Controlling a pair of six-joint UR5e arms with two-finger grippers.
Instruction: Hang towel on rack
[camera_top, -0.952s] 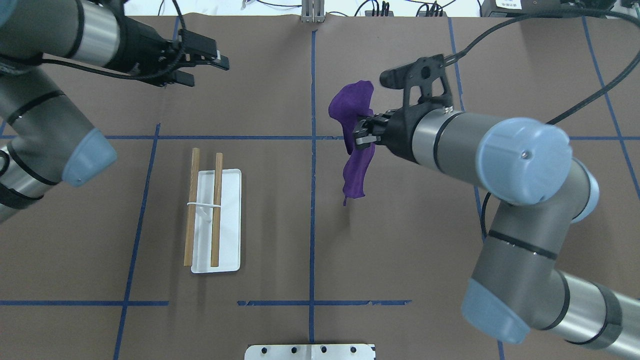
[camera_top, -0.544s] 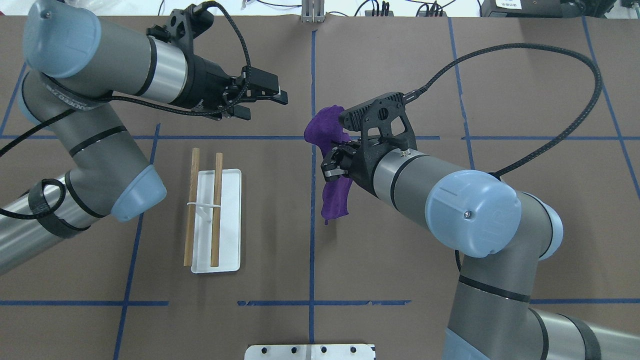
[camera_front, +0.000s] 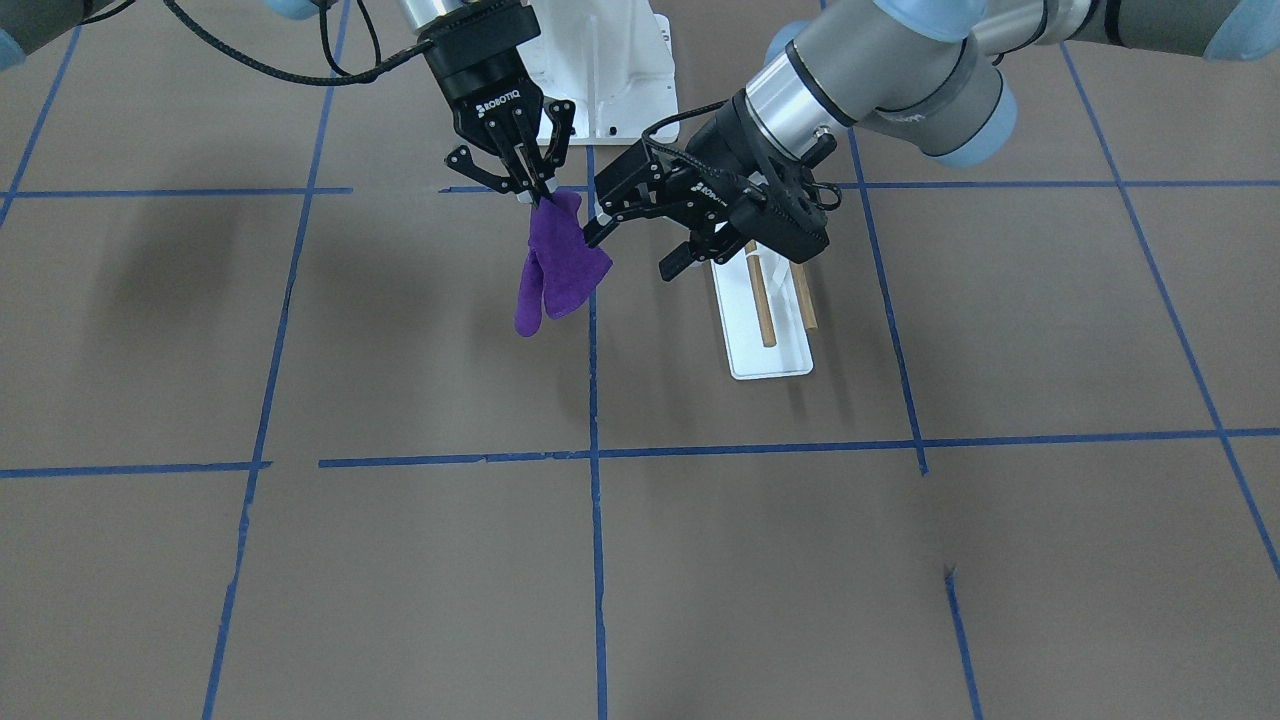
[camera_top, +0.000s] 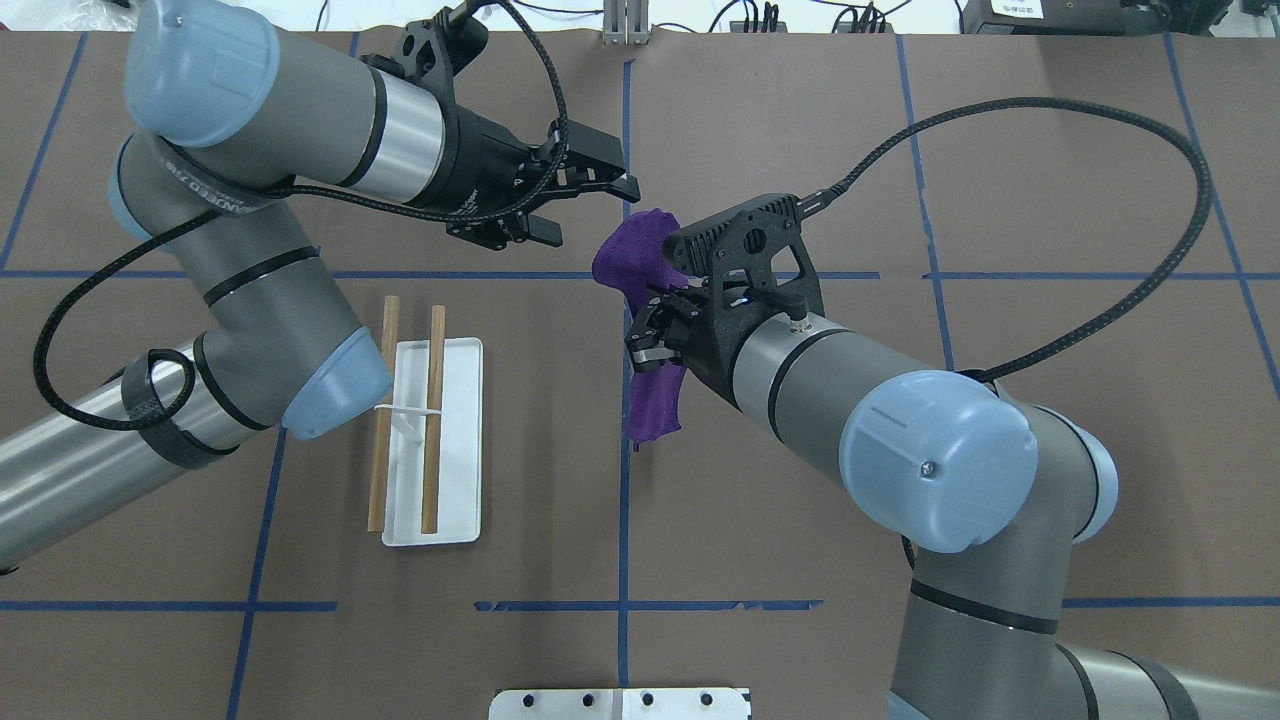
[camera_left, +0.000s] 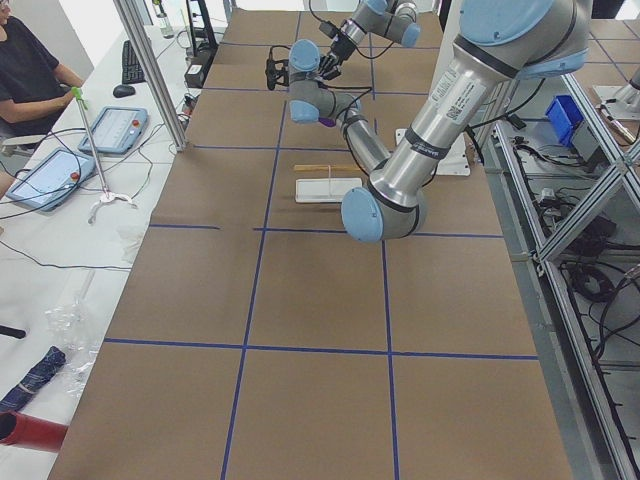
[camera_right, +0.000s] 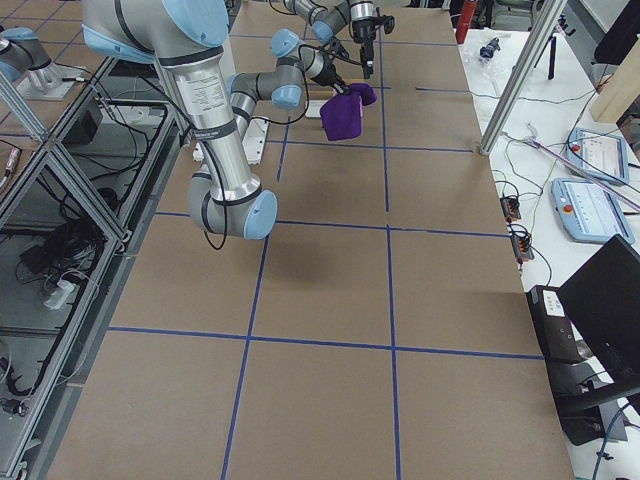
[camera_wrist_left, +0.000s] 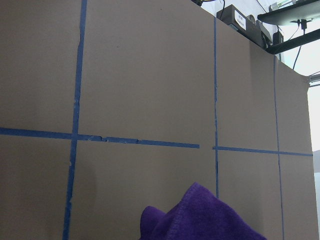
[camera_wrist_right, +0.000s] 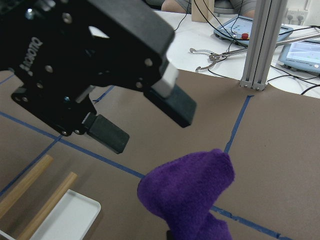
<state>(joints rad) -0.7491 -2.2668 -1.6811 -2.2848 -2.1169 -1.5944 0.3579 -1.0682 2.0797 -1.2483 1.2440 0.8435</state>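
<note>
The purple towel (camera_top: 627, 262) hangs bunched from my right gripper (camera_top: 642, 348), which is shut on it above the table's middle. In the front view the towel (camera_front: 556, 262) droops below the right gripper (camera_front: 531, 196). My left gripper (camera_top: 592, 214) is open and empty, just left of the towel's upper fold, not touching it. It also shows in the front view (camera_front: 627, 256) and large in the right wrist view (camera_wrist_right: 142, 120), above the towel (camera_wrist_right: 190, 195). The rack (camera_top: 455, 440), a white base with two wooden rods (camera_top: 433, 400), stands bare on the left.
A white metal pedestal with bolt holes (camera_top: 620, 703) sits at the table's near edge. Blue tape lines cross the brown table. Cables loop from both wrists. The left arm's elbow (camera_top: 335, 385) hangs close to the rack's rods.
My left arm has swung right, bringing its open gripper close to the towel. My right gripper has carried the towel leftward to the centre line.
</note>
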